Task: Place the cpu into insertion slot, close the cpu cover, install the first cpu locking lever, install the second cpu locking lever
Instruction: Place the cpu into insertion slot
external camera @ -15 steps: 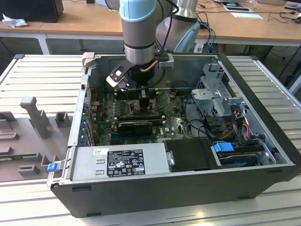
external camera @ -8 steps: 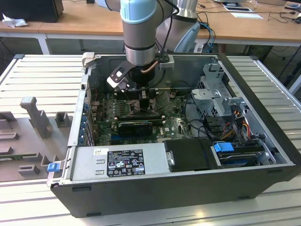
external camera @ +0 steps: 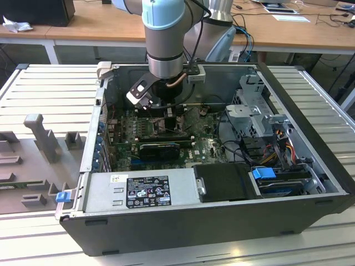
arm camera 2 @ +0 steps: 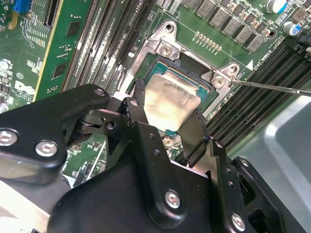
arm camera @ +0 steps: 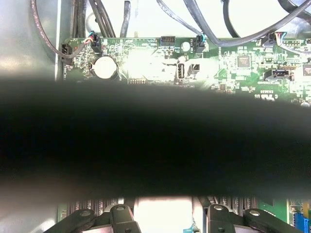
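So the step in hand looks like dropping the cpu [arm camera 2: 172,104] into the insertion slot [arm camera 2: 161,46]. In the second wrist view the gripper [arm camera 2: 170,103] is closed narrow on the chip, with its black fingers [arm camera 2: 199,127] pressed against two opposite edges and the pale metal top showing between them. The chip sits right over the dark socket, inside the silver rim. I can't tell whether it's bottomed out or a hair above the seat.

My take on doing this well:
- Keep the chip dead flat and square to the rim.
- Go straight down with no sideways drag, because socket pins don't forgive that.
- Match the corner to the white triangle mark [arm camera 2: 250,63] on the motherboard [arm camera 2: 48,73].
- Let it settle under its own weight rather than pushing.
- When letting go, open only a little. The rim is tight around the fingers and the RAM slots [arm camera 2: 104,53] are just beside it.

A thin metal rod [arm camera 2: 272,88], probably a locking lever, lies off to one side, clear of the socket.

In the exterior view the arm [external camera: 163,44] reaches straight down into the open computer case [external camera: 310,183].
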Tool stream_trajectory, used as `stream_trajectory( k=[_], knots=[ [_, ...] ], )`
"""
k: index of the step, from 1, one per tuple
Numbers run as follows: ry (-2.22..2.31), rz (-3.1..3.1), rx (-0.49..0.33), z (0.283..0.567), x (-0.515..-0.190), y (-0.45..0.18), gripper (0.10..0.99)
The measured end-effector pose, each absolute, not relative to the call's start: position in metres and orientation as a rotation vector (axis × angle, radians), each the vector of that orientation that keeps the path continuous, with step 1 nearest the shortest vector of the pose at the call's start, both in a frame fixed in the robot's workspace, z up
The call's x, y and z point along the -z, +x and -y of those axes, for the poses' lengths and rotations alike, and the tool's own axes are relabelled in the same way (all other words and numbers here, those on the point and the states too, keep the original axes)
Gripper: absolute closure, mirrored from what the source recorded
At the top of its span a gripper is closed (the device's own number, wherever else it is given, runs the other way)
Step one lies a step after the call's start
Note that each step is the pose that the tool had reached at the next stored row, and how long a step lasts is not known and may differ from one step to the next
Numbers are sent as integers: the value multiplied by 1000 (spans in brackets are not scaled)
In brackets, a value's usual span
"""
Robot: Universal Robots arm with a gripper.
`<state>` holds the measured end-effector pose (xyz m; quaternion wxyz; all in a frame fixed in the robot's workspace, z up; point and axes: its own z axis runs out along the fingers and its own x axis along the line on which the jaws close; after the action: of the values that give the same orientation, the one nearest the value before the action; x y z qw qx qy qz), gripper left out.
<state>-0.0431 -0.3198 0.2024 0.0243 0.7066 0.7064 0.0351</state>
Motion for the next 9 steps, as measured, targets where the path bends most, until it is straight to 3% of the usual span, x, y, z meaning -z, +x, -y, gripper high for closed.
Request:
stream_trajectory(
  k=[9],
  knots=[
    [2186,-2186,-109,320,-202,-43,545]
  ],
)
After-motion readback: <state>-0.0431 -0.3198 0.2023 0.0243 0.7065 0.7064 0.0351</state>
